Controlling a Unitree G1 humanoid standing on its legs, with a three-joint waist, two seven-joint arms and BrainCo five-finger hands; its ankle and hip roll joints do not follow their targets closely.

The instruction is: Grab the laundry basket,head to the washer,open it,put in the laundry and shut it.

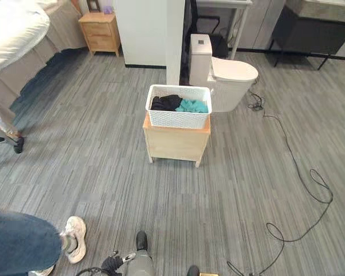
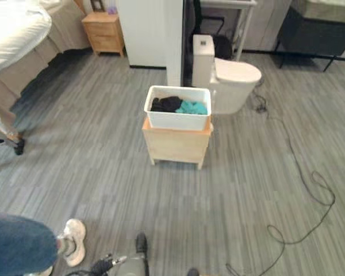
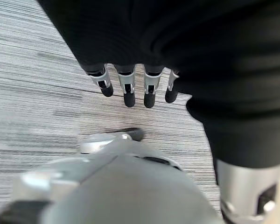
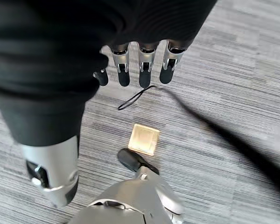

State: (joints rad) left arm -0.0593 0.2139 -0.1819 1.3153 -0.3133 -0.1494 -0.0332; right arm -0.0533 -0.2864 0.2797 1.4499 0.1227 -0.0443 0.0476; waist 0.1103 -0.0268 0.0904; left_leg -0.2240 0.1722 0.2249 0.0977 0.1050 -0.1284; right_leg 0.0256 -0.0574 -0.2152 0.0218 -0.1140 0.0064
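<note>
At this moment you were already walking toward the laundry basket. The laundry basket (image 1: 178,107), white and perforated, sat on top of a small wooden stand (image 1: 176,144) in the middle of the floor (image 1: 92,172), well ahead of the robot. It held a black garment (image 1: 165,103) and a teal garment (image 1: 191,106) lying side by side. No hand was touching the basket.

Hand status:
- The left hand (image 3: 135,88) hung over the bare floor, its fingers (image 3: 129,91) straight, relaxed and holding nothing.
- The right hand (image 4: 140,65) hung likewise, its fingers (image 4: 145,70) straight and empty, above a small square floor plate (image 4: 144,139).

Surroundings you needed to account for:
- A toilet (image 1: 224,75) stood just beside the basket, behind it to the right.
- A white partition wall (image 1: 149,31) rose behind the basket.
- A bed (image 1: 17,34) and a wooden nightstand (image 1: 100,33) lay far left.
- A person's leg and shoe (image 1: 75,238) stood close on the near left.

Judged from these views, every step was outstanding: you still had to finish walking up to the stand, grasp the basket with both hands, carry it to the washer, open the door, load the laundry and close the door. I could not identify a washer here, so locating it came after the pickup.
</note>
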